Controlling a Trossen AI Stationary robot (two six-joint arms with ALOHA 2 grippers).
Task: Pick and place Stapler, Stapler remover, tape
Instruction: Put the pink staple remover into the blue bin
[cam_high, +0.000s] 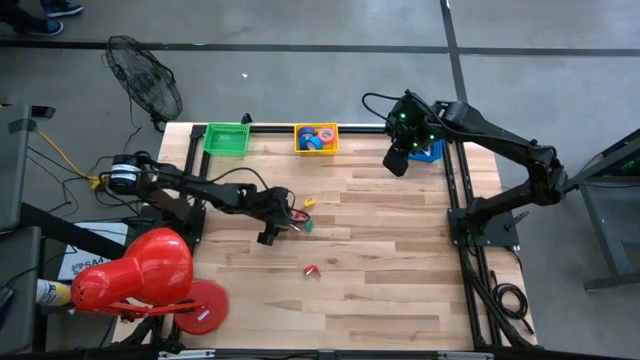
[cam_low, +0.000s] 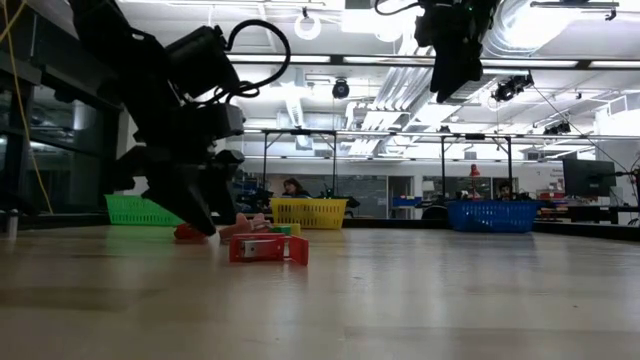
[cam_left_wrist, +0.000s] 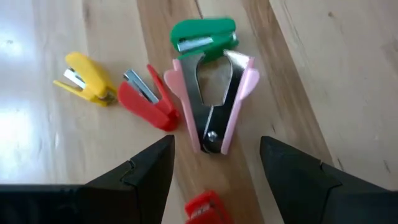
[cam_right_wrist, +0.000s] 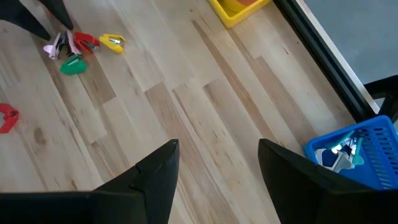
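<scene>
left hand (cam_left_wrist: 214, 171) spread above pink staple remover (cam_left_wrist: 212, 102), frame centre | light, stiff, slippery metal jaws; pinch across pink wings | right hand (cam_right_wrist: 217, 180) spread, waiting

remover (cam_left_wrist: 211, 99): pink handles, silver metal jaws
staplers: green (cam_left_wrist: 204, 34), yellow (cam_left_wrist: 87, 78), red (cam_left_wrist: 148, 99)
baskets: green (cam_high: 226, 139), yellow (cam_high: 316, 139), blue (cam_right_wrist: 351, 151)
tape (cam_high: 318, 136): blue, pink-red rolls
table (cam_high: 380, 240): pale wood, striped planks
fingers (cam_left_wrist: 140, 177): black
</scene>
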